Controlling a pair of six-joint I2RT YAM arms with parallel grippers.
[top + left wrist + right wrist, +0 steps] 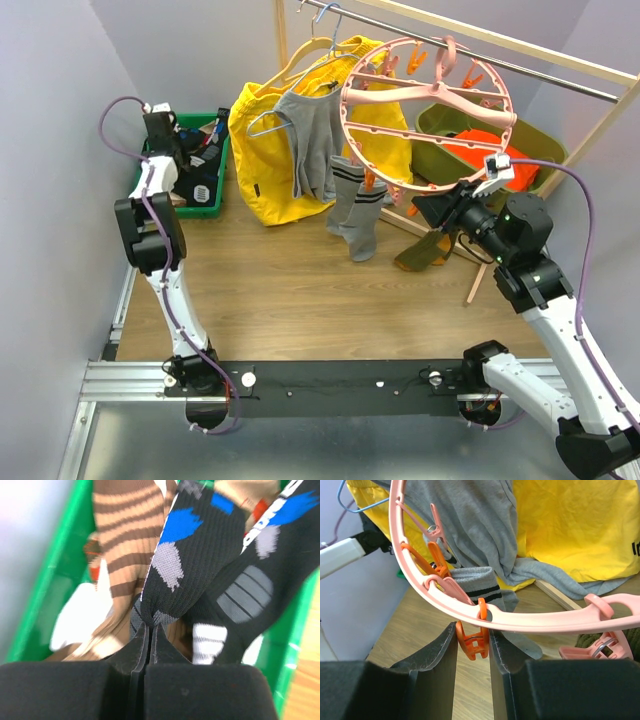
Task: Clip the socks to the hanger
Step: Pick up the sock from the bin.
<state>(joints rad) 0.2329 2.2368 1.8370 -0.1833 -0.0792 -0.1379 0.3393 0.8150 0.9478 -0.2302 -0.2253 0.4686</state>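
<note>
The round pink hanger (425,110) hangs from the rail, with grey socks (355,205) and an olive-brown sock (425,250) clipped to its lower rim. My right gripper (432,205) is at that rim. In the right wrist view its jaws (472,630) press both sides of an orange clip (474,645) under the pink ring (530,622), beside a grey sock (485,582). My left gripper (195,155) is in the green bin (222,165). In the left wrist view it (150,627) is shut on a black sock with blue and grey patches (185,550).
A brown-and-tan striped sock (125,545) and other socks lie in the green bin (55,580). A yellow jacket (262,140) and a grey shirt (310,135) hang on thin hangers left of the ring. An olive bin (480,150) stands behind the wooden rack.
</note>
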